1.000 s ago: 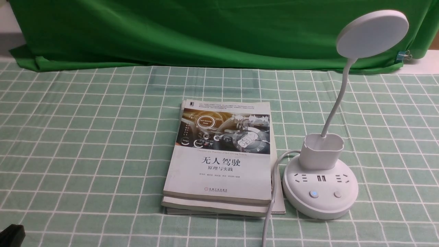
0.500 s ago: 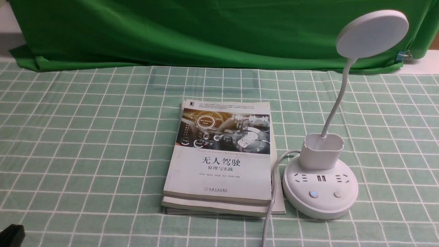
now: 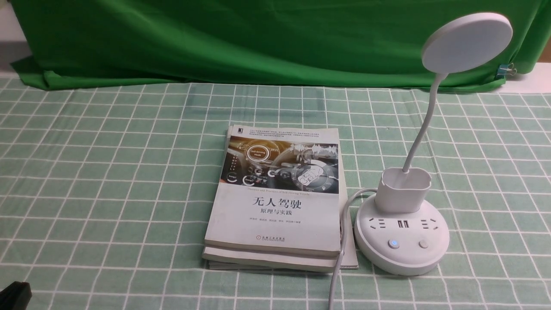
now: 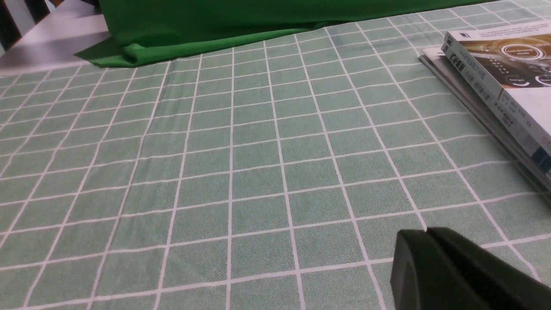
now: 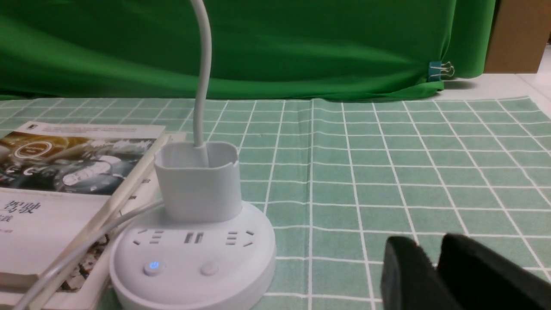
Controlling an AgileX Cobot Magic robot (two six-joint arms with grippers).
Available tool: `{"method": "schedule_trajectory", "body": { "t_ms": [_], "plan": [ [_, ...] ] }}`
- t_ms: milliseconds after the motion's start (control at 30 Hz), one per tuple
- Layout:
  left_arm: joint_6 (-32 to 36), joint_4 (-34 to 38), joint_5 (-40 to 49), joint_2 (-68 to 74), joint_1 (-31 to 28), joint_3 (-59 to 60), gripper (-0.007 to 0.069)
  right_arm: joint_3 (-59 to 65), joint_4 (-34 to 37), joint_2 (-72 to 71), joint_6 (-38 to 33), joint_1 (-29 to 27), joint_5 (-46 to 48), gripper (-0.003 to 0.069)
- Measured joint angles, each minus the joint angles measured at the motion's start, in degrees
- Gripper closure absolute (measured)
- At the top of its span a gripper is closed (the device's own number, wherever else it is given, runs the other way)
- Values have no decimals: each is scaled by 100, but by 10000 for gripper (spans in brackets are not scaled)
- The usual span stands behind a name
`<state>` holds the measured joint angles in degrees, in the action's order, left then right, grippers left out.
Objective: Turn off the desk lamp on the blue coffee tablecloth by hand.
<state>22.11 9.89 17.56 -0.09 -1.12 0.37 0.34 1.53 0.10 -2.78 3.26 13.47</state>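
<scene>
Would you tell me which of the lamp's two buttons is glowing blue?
The left button on the lamp base glows blue; the right button is plain white and unlit.

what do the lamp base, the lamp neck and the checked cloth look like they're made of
Lamp base: looks like matte white moulded plastic, smooth with soft highlights and cut-in socket slots.
Lamp neck: thin, smoothly curved white tube, probably a rubber or plastic sleeve; its core is hidden.
Checked cloth: woven fabric, dull finish, with fine texture and slight ripples in the left wrist view.
</scene>
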Motion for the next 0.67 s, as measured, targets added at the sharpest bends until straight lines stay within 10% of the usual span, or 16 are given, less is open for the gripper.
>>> {"method": "schedule_trajectory", "body": {
  "t_ms": [667],
  "plan": [
    [0, -1, 0, 0, 0, 0, 624, 0, 0, 0, 0, 0, 0, 479]
  ]
}}
